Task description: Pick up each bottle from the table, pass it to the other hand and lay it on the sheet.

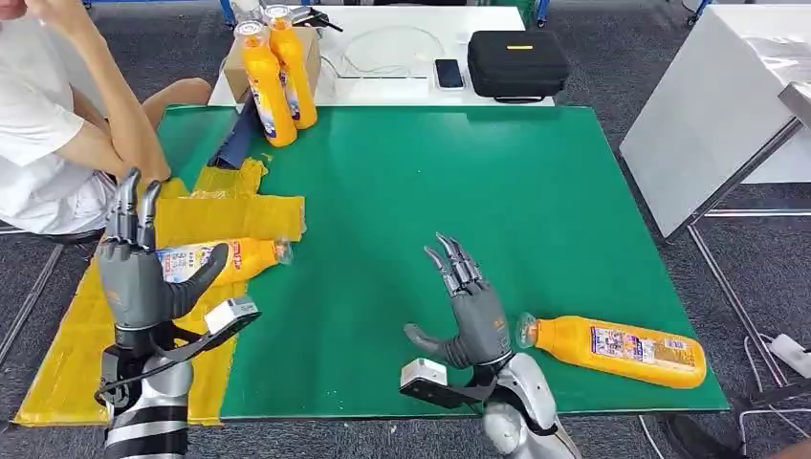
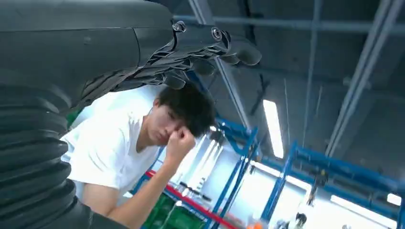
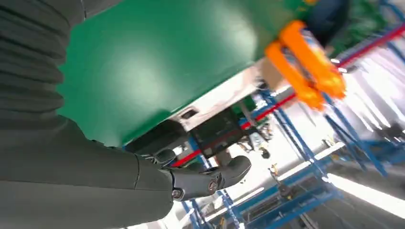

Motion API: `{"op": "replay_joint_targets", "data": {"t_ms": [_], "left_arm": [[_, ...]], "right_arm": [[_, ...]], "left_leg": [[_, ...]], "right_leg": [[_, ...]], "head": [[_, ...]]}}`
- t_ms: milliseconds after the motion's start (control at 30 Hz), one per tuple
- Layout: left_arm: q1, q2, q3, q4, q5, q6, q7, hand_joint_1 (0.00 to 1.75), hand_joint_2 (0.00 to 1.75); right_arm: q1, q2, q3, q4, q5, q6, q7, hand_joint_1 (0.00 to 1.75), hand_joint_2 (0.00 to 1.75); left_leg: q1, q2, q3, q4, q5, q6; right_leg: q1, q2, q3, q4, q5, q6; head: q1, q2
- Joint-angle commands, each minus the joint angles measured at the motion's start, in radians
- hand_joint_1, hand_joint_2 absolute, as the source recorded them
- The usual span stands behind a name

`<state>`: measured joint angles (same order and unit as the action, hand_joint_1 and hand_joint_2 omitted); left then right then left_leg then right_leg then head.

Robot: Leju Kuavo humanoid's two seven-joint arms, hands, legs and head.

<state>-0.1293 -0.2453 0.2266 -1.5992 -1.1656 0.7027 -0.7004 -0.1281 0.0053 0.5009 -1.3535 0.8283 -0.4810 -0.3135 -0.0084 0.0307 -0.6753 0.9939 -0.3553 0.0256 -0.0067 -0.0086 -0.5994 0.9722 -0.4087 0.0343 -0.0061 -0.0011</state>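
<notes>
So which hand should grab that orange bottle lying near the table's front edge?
Probably the right hand: open, right beside the lying orange bottle. The left hand hovers over the yellow sheet.

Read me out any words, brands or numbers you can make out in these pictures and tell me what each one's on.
None can be read.
Lying bottle by the right hand: label print too small.
Bottle on the yellow sheet: label blurred.
Two standing bottles: labels too small.
Black case: yellow tag, no legible text.
</notes>
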Motion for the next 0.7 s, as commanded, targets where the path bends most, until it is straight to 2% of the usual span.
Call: {"op": "replay_joint_targets", "data": {"t_ms": [33,100,133,200,433,467,567,700], "left_arm": [[0.07,0.04,-0.175,0.101,0.359,-0.005,0.002,0.0,1.75],[0.082,0.086,-0.245,0.144,0.504,-0.034,0.022,0.0,1.75],[0.095,0.094,-0.263,0.141,0.542,-0.076,0.038,0.0,1.75],[0.113,0.085,-0.289,0.142,0.593,-0.132,0.035,0.0,1.75],[0.118,0.076,-0.316,0.144,0.586,-0.124,0.029,0.0,1.75],[0.118,0.075,-0.319,0.143,0.588,-0.126,0.03,0.0,1.75],[0.131,0.064,-0.361,0.135,0.602,-0.165,0.033,0.0,1.75],[0.129,0.067,-0.391,0.145,0.623,-0.181,0.053,0.0,1.75]], "right_arm": [[0.046,-0.112,-0.035,-0.025,0.161,0.108,0.112,0.0,1.75],[0.08,-0.134,-0.068,-0.03,0.189,0.156,0.137,0.0,1.75],[0.099,-0.154,-0.087,-0.023,0.229,0.188,0.18,0.0,1.75],[0.125,-0.175,-0.125,-0.017,0.232,0.193,0.193,0.0,1.75],[0.137,-0.172,-0.16,-0.023,0.242,0.206,0.192,0.0,1.75],[0.139,-0.17,-0.169,-0.024,0.256,0.215,0.208,0.0,1.75],[0.157,-0.176,-0.22,-0.023,0.27,0.217,0.246,0.0,1.75],[0.188,-0.193,-0.292,-0.021,0.261,0.219,0.247,0.0,1.75]], "left_leg": [[0.0,-0.007,0.007,0.0,-0.003,-0.002],[-0.001,-0.005,0.004,-0.002,-0.001,-0.001],[-0.001,-0.009,0.007,-0.002,-0.002,-0.002],[-0.001,-0.009,0.007,-0.001,-0.003,-0.001],[-0.003,-0.006,0.003,0.0,-0.003,0.0],[-0.003,-0.007,0.006,0.0,-0.005,-0.001],[-0.003,-0.007,0.004,0.0,-0.003,0.0],[-0.003,-0.009,0.004,0.0,-0.004,0.001]], "right_leg": [[-0.001,-0.004,0.009,-0.001,-0.004,0.0],[-0.001,-0.004,0.005,-0.002,-0.002,0.0],[-0.002,-0.005,0.009,-0.002,-0.003,0.0],[-0.002,-0.006,0.008,-0.002,-0.004,0.0],[-0.003,-0.003,0.004,-0.001,-0.003,0.002],[-0.003,-0.003,0.008,-0.001,-0.004,0.002],[-0.003,-0.005,0.006,-0.001,-0.003,0.002],[-0.003,-0.006,0.006,-0.001,-0.004,0.003]], "head": [[0.0,0.0],[0.0,0.0],[0.0,0.0],[0.0,0.0],[0.0,0.0],[0.0,0.0],[0.0,0.0],[0.0,0.0]]}}
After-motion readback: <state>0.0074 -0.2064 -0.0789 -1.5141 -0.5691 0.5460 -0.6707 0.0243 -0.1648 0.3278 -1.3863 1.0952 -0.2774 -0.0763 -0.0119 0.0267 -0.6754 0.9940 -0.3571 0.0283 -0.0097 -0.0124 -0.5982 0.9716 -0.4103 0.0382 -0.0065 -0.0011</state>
